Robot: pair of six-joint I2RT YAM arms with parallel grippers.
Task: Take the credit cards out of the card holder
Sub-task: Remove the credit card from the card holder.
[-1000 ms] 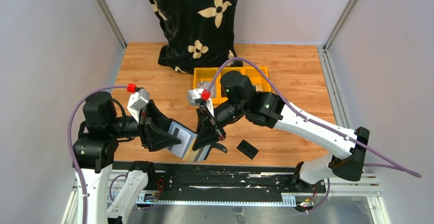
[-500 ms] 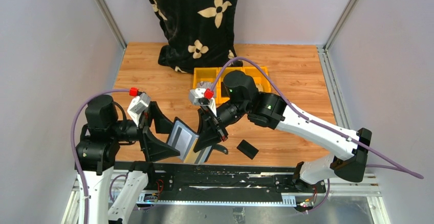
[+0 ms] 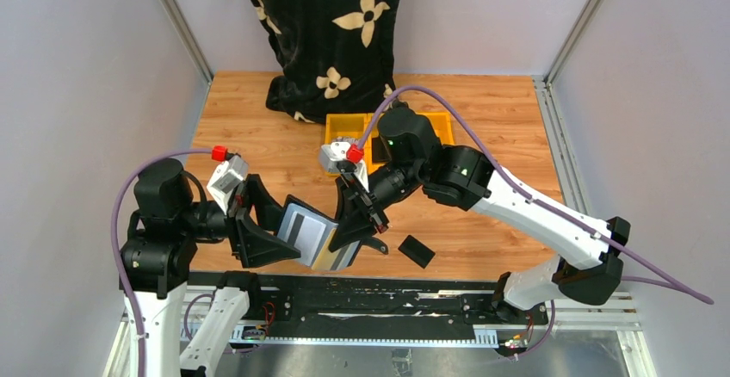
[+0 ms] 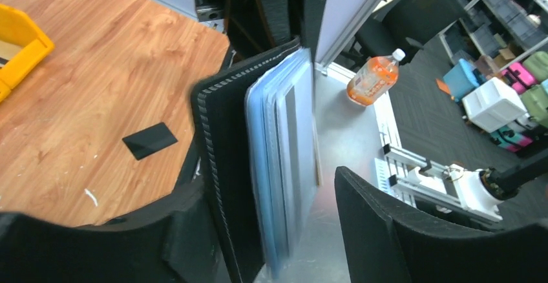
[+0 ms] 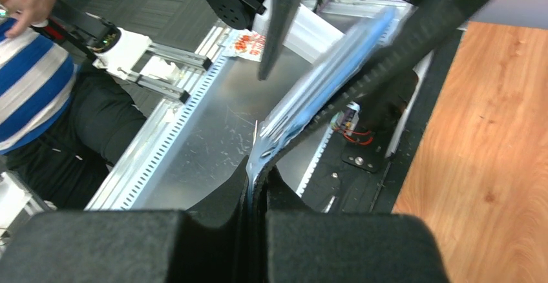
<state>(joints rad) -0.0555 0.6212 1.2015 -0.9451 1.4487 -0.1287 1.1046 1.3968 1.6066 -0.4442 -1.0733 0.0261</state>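
The black card holder (image 3: pixel 320 241) hangs open in the air over the table's near edge, its grey-blue inside facing up. My right gripper (image 3: pixel 344 237) is shut on its right edge; in the right wrist view the fingers (image 5: pixel 213 225) pinch the fold of the card holder (image 5: pixel 336 83). My left gripper (image 3: pixel 288 235) is open and straddles the holder's left edge. In the left wrist view the black cover (image 4: pixel 223 167) lies against one finger (image 4: pixel 97 244), and the other finger (image 4: pixel 413 231) stands apart. Credit cards (image 4: pixel 294 141) sit edge-on in the slots, silvery-grey; a beige one (image 3: pixel 331 259) shows below.
A small black slab (image 3: pixel 417 250) lies flat on the wood to the right of the holder and also shows in the left wrist view (image 4: pixel 150 141). Yellow bins (image 3: pixel 344 127) stand behind the right arm. A black flowered cloth (image 3: pixel 327 33) hangs at the back.
My left gripper let go of the holder's left edge, opened wide, then narrowed a little around that edge. The right gripper kept its grip and lifted the holder slightly.
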